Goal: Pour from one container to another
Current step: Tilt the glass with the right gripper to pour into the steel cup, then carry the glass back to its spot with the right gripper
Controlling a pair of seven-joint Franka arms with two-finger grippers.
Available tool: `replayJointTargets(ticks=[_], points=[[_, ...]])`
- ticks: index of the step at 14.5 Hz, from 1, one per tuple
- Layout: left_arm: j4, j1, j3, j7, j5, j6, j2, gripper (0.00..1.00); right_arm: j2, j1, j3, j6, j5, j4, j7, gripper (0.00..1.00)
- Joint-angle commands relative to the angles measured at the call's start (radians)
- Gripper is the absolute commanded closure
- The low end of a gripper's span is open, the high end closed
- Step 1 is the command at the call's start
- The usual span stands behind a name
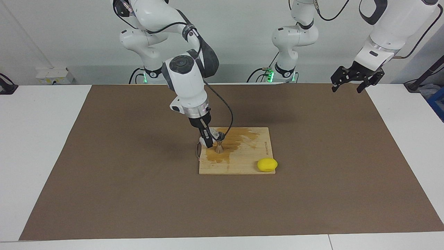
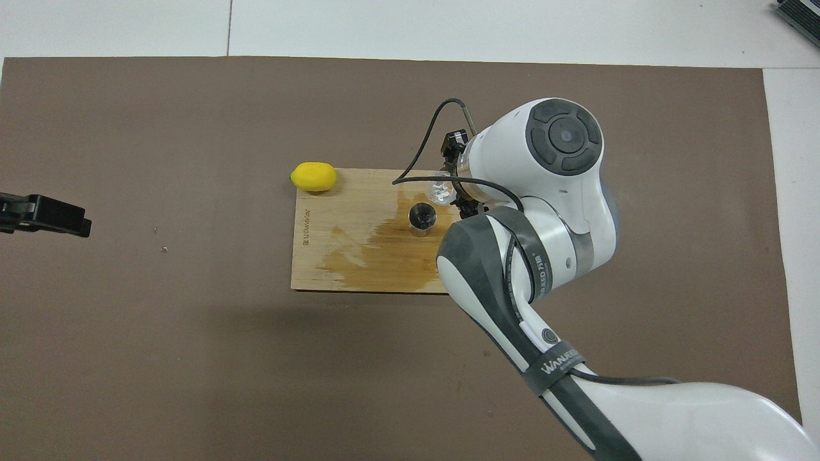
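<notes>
The small clear glass cup (image 1: 217,135) (image 2: 441,191) is tipped on its side just above the metal jigger (image 1: 219,148) (image 2: 422,216), which stands upright on the wooden board (image 1: 242,163) (image 2: 359,211). My right gripper (image 1: 211,139) (image 2: 450,192) is shut on the cup and leans slightly over the board's edge at the right arm's end. My left gripper (image 1: 348,88) (image 2: 64,221) hangs open and holds nothing, high over the middle of the mat's side at the left arm's end, where that arm waits.
A yellow lemon (image 1: 267,164) (image 2: 313,177) lies at the board's corner farthest from the robots, toward the left arm's end. A wet amber stain (image 1: 239,137) (image 2: 365,246) spreads over the board around the jigger. The board rests on a brown mat (image 1: 121,173).
</notes>
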Motion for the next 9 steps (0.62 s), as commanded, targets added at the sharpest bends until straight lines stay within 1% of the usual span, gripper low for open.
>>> replayJointTargets(ticks=[1, 6, 9], points=[[0.004, -0.013, 0.007, -0.022, -0.026, 0.010, -0.017, 0.00, 0.013, -0.031, 0.009, -0.009, 0.080, 0.025, -0.013, 0.82], [-0.024, -0.008, 0.010, -0.028, -0.027, 0.014, -0.028, 0.00, 0.014, -0.117, 0.009, -0.014, 0.243, 0.013, -0.102, 0.82], [-0.025, -0.005, 0.010, -0.028, -0.027, 0.008, -0.028, 0.00, 0.005, -0.217, 0.009, -0.043, 0.370, -0.021, -0.219, 0.83]])
